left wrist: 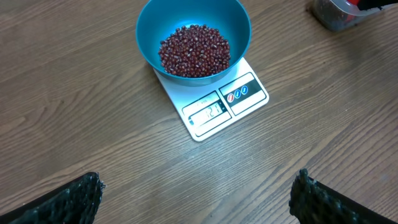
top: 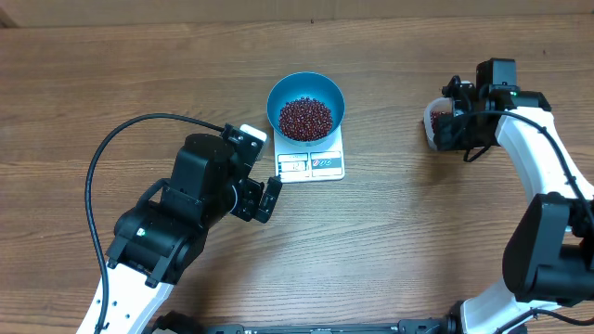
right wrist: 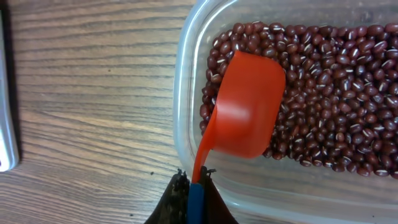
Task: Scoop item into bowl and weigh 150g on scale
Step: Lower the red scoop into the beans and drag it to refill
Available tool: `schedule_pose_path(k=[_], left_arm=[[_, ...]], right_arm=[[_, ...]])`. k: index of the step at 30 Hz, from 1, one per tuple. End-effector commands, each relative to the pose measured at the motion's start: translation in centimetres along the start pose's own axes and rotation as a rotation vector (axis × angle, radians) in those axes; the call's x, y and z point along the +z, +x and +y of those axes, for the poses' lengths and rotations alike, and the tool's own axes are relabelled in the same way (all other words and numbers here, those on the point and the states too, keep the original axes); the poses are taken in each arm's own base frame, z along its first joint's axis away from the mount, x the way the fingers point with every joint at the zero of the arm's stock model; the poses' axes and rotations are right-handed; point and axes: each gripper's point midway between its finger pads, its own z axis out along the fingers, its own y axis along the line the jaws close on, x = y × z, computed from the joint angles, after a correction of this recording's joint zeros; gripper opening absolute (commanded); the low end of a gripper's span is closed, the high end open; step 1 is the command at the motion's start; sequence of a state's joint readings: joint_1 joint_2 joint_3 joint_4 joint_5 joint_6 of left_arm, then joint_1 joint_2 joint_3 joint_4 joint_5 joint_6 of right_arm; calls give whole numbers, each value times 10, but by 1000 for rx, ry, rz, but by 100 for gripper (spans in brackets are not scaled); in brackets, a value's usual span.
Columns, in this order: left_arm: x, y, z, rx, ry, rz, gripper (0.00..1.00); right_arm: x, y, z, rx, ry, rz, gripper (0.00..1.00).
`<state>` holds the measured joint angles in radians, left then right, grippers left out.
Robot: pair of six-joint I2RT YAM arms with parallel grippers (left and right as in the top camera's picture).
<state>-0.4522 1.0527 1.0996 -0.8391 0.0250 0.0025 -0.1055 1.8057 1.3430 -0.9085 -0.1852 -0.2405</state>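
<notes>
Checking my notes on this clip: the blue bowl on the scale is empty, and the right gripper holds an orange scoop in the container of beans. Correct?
Not quite: the bowl holds a heap of beans, as the left wrist view shows. The rest stands: it sits on the scale, and the right gripper holds the orange scoop in the container.

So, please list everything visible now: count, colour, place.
table: one, brown wood, under everything
scale: one, white, on the table
bowl: one, blue, on the scale
container: one, clear, on the table's right side
beans: many, dark red, in the bowl and in the container
scoop: one, orange, on the container's beans
left end effector: one, black, open, empty, near the scale
right end effector: one, black, shut on the scoop
</notes>
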Motion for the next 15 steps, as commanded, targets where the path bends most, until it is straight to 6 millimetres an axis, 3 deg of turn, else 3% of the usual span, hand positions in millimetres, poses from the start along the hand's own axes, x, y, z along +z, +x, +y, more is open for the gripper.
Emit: schedule_pose_path(k=[1, 15], left_arm=[[-1, 1, -1, -1, -2, -3, 100], [-1, 1, -1, -1, -2, -3, 99]], right_arm=[[3, 4, 11, 20, -105, -6, 4], [-16, -2, -23, 174, -249, -106, 4]])
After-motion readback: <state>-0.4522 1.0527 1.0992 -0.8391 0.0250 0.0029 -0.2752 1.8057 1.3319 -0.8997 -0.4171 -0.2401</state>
